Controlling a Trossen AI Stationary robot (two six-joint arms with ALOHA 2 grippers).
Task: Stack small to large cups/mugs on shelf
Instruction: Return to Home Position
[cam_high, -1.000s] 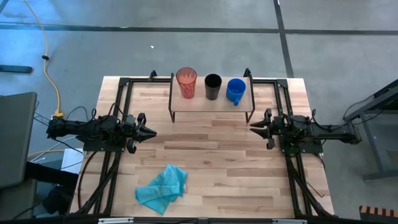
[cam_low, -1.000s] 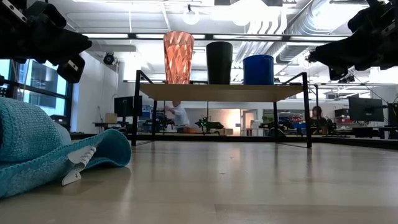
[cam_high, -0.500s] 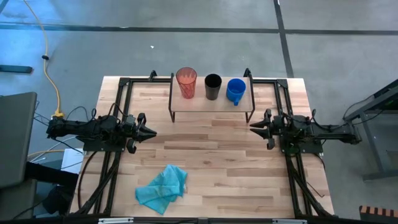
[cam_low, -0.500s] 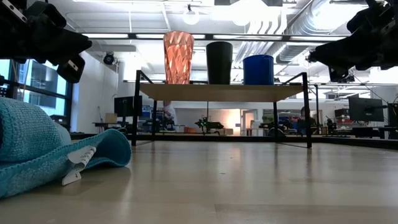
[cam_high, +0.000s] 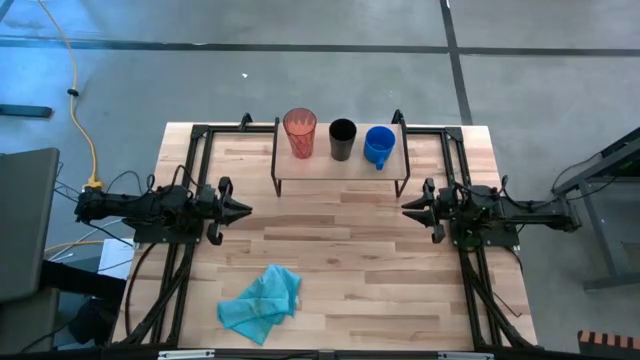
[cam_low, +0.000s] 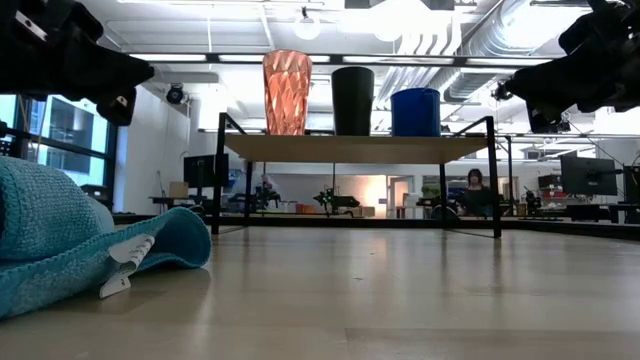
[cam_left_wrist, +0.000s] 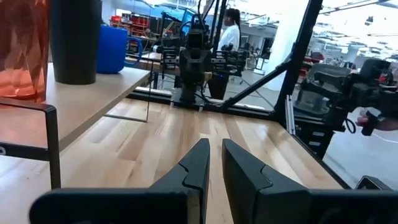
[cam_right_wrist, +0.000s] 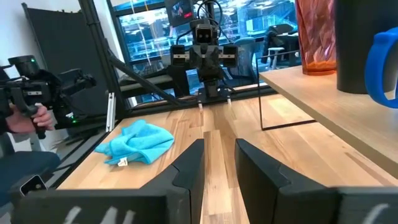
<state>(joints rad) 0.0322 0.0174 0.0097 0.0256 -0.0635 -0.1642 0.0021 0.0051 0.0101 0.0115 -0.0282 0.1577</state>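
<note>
Three vessels stand upright in a row on the shelf (cam_high: 340, 172) at the table's far side: the red-orange tumbler (cam_high: 299, 132) on the left, the black cup (cam_high: 342, 139) in the middle, the blue mug (cam_high: 379, 146) on the right, its handle toward the near edge. In the low view, tumbler (cam_low: 287, 92), black cup (cam_low: 352, 100) and mug (cam_low: 415, 111) rest by their bases on the board (cam_low: 355, 148). My left gripper (cam_high: 247, 209) hovers left of the shelf, my right gripper (cam_high: 405, 205) right of it. Both point toward the table's middle, each with a narrow gap between its fingers (cam_left_wrist: 216, 146) (cam_right_wrist: 219, 146).
A crumpled teal cloth (cam_high: 262, 305) lies near the table's near edge, left of centre, large in the low view (cam_low: 60, 240). Black frame rails run along the left and right sides. Bare wood lies between the two grippers, in front of the shelf. People show in the room beyond.
My left gripper has crept a little toward the table's middle. The cups, the shelf, the cloth and my right gripper have stayed where they were.
</note>
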